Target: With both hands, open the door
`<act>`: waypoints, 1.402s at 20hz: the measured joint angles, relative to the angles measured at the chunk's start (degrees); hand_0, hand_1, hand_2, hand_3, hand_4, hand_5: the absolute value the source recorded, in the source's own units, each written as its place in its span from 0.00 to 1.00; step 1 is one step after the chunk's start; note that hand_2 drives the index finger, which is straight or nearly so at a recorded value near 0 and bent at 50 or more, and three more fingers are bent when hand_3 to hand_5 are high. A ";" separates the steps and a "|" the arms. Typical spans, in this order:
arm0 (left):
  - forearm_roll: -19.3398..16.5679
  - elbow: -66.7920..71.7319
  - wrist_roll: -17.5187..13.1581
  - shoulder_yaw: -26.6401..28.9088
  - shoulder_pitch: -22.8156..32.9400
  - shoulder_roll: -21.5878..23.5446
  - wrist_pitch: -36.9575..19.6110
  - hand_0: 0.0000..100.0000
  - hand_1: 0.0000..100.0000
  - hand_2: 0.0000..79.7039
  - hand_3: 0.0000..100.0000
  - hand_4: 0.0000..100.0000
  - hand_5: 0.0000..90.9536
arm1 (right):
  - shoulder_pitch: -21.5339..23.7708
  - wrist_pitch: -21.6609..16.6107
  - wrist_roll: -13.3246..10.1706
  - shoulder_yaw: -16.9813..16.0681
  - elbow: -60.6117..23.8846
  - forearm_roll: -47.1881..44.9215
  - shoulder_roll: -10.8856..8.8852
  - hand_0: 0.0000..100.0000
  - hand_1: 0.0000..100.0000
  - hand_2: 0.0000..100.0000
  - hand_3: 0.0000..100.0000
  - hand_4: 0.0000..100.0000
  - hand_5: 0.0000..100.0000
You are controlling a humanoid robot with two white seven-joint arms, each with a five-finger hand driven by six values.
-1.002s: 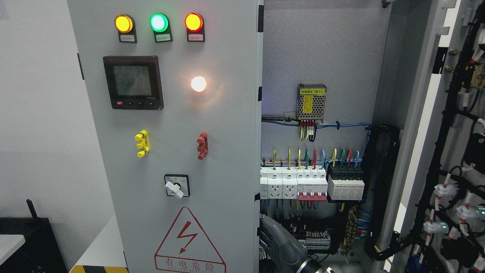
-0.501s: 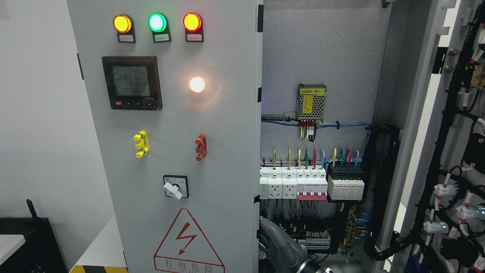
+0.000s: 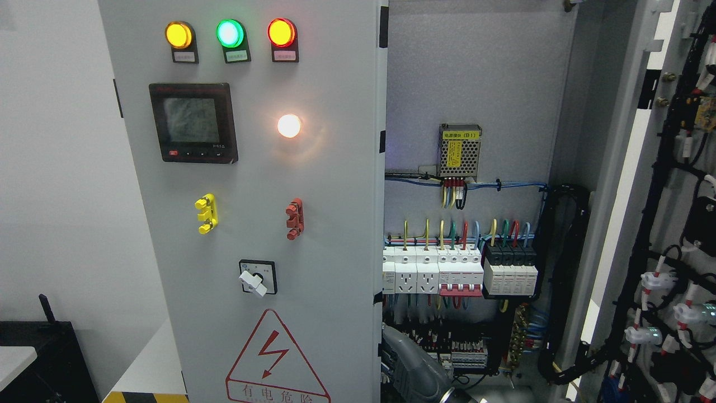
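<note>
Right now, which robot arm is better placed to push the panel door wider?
Probably the right: the right arm rises from the bottom edge beside the panel door's inner edge. The left arm is not in view.

Head view, close before cabinet (image 3: 251,224)

A grey robot arm (image 3: 417,369) reaches behind the left door (image 3: 313,224) of the open cabinet (image 3: 475,84).
</note>
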 measured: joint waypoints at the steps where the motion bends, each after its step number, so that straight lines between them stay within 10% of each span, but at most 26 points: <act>1: 0.00 0.00 0.00 0.00 0.00 0.00 0.00 0.00 0.00 0.00 0.00 0.00 0.00 | 0.12 0.00 0.24 0.03 -0.10 0.00 0.00 0.39 0.00 0.00 0.00 0.00 0.00; 28: 0.00 0.00 0.00 0.00 -0.01 0.00 -0.01 0.00 0.00 0.00 0.00 0.00 0.00 | 1.95 0.35 7.24 0.84 -3.12 -2.79 0.00 0.39 0.00 0.00 0.00 0.00 0.00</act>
